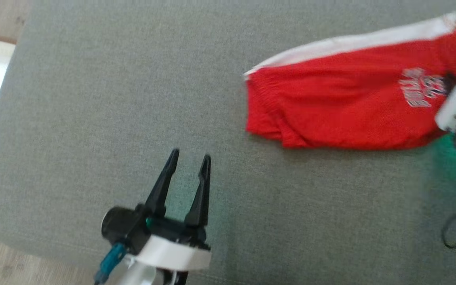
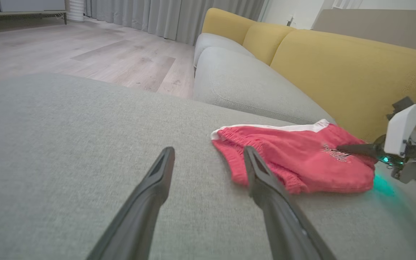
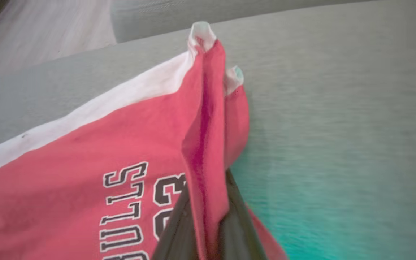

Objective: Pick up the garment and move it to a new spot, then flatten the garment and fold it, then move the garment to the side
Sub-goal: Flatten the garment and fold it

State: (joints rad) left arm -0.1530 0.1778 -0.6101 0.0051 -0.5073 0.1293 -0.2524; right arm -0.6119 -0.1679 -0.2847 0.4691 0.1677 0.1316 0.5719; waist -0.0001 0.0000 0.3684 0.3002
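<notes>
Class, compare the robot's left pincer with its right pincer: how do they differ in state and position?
The left pincer stands open; the right pincer is shut. The left pincer holds nothing, while the right pincer pinches a fold of the red shorts. The left pincer hovers over grey cushion, apart from the shorts; the right pincer is at their printed end. Both have long dark fingers.

Red shorts (image 1: 342,107) with a white stripe and printed lettering lie on the grey cushion (image 1: 133,99), one edge pinched up.

1 red garment (image 1: 342,107), 2 grippers (left gripper (image 1: 191,154) + right gripper (image 2: 341,148)), 3 yellow back cushions (image 2: 352,68), 3 grey seat cushions (image 2: 49,144) afaict.
</notes>
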